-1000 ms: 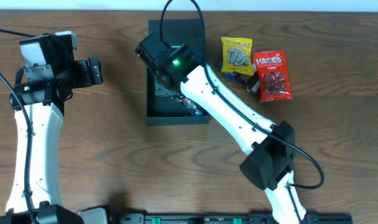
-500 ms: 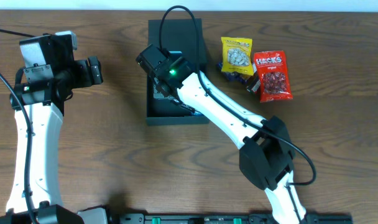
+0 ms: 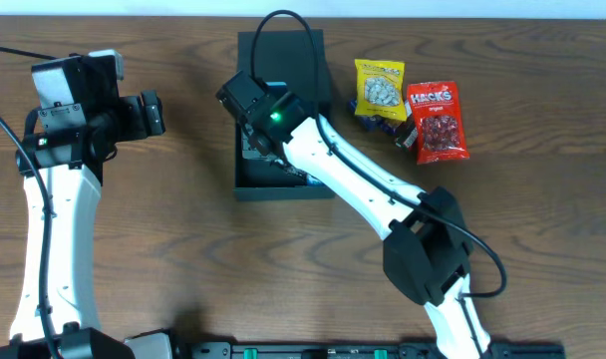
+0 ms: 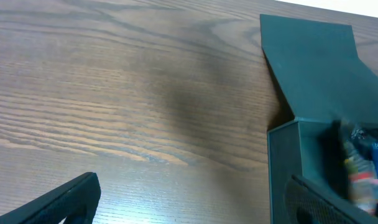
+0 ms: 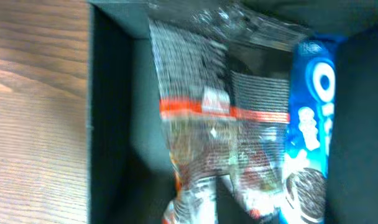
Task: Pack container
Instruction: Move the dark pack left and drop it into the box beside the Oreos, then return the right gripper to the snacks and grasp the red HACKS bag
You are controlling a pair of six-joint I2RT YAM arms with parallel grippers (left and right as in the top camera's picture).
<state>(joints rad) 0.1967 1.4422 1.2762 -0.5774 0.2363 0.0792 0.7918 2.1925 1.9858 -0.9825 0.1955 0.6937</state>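
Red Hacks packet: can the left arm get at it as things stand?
Probably not easily: the red packet lies beyond the open container, and the right arm reaching into it stands between the packet and the left gripper.

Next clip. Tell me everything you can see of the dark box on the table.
The container is a dark teal-black, matte, cardboard-looking box, roughly square, standing on the wooden table. Its hinged lid is swung open, away from the robot. Inside lie a clear packet with an orange-red stripe and a blue cookie packet. The right arm reaches over its opening, hiding much of the interior from overhead.
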